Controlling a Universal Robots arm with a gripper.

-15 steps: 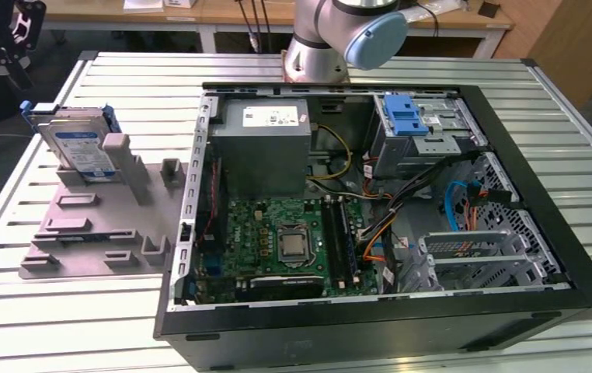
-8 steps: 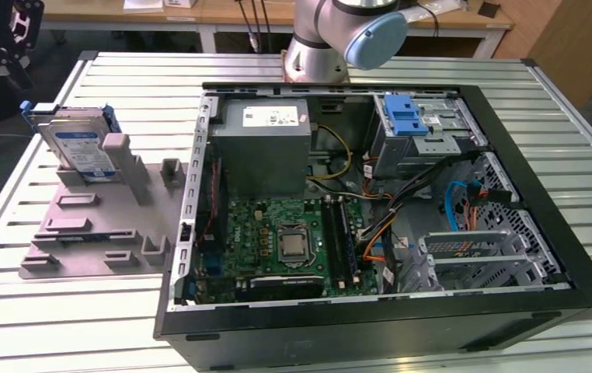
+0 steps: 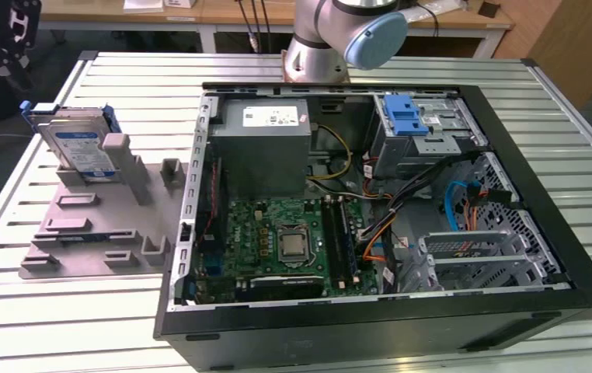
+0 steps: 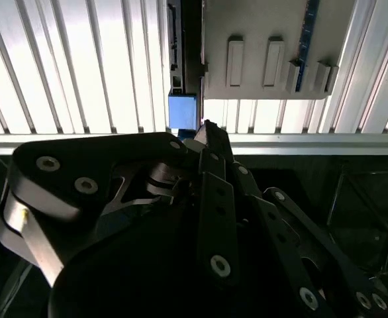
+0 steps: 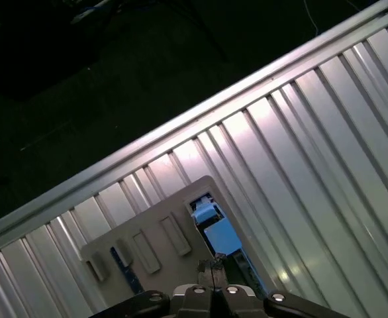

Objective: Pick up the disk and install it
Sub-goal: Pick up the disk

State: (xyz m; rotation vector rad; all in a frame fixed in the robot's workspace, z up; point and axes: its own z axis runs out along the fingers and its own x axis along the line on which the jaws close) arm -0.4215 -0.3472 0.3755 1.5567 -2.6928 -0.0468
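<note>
The disk stands on edge in the grey fixture on the ribbed table, at the exterior view's left; it is silver with a white-and-blue label and blue rails. In both wrist views it appears from above as a thin edge with a blue end piece. My gripper hangs above the fixture, close to the disk, its fingertips pressed together with nothing between them.
An open computer case fills the table's middle and right, with a motherboard, a grey power supply and a drive cage with a blue latch. The arm's base stands behind it. The table edge runs near the fixture.
</note>
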